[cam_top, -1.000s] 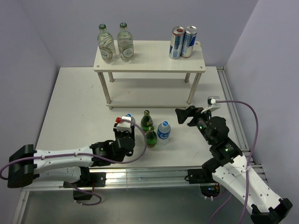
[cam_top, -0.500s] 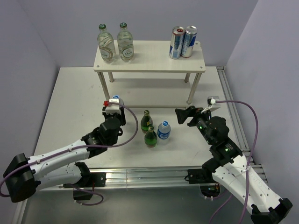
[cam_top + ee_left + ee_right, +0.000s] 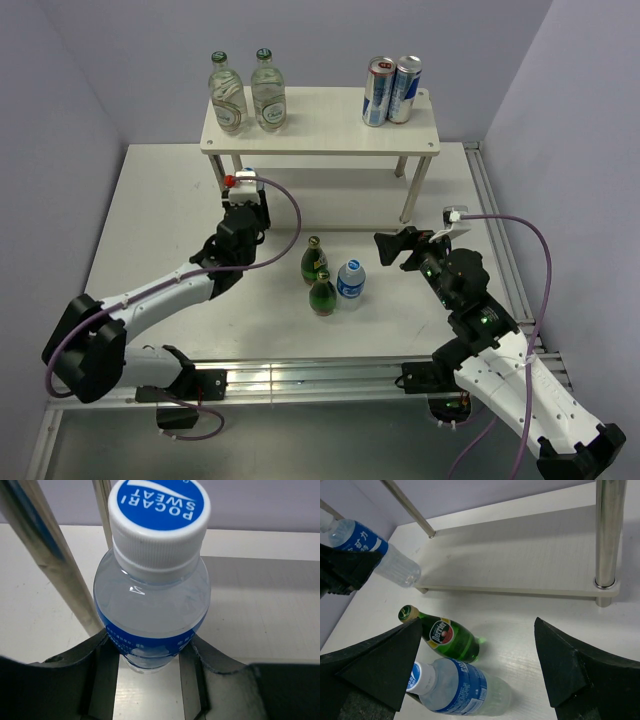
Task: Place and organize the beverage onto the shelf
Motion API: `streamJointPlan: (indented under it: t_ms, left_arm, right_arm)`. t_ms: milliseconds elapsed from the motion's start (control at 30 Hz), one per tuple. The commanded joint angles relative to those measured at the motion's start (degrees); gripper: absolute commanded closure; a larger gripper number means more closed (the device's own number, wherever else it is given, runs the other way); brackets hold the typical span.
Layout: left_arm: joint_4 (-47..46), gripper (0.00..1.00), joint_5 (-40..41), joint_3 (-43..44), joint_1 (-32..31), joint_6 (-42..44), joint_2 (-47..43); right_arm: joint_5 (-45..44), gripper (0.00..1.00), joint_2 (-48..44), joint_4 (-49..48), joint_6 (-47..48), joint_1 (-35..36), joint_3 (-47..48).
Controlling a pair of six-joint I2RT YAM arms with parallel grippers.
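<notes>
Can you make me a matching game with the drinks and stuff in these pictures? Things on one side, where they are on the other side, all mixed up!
Things:
1. cans
2. clear glass bottles
3. green bottles
4. left gripper

Places:
A. standing on the table, in front of the shelf
B. closed around a water bottle
C. right end of the shelf top
D. left end of the shelf top

Pairs: 1-C, 2-D, 3-A, 4-B

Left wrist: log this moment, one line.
left claw: shut on Pocari Sweat bottle | right claw: open, empty | location: beside shelf front-left leg
</notes>
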State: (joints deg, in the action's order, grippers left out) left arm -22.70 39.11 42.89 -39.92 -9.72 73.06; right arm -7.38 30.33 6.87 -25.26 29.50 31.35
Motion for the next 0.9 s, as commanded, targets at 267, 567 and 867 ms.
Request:
streamJointPlan:
  t_ms: [267, 567, 867]
  left_arm:
    - [-19.48, 1.00, -5.01, 6.32, 4.76, 0.14, 8.24]
    - [-23.36, 1.00, -4.40, 6.93, 6.08, -0.92, 13.51]
    - [-22.30, 0.68, -4.57, 8.43, 7.49, -0.92, 16.77]
  right_arm:
    - [0.70, 0.00, 0.61, -1.95, -0.06, 0.30, -0.50]
    - [0.96, 0.00, 1.31, -2.13, -0.06, 0.30, -0.42]
    - [1.40, 0.00, 1.75, -2.39, -0.06, 0.30, -0.33]
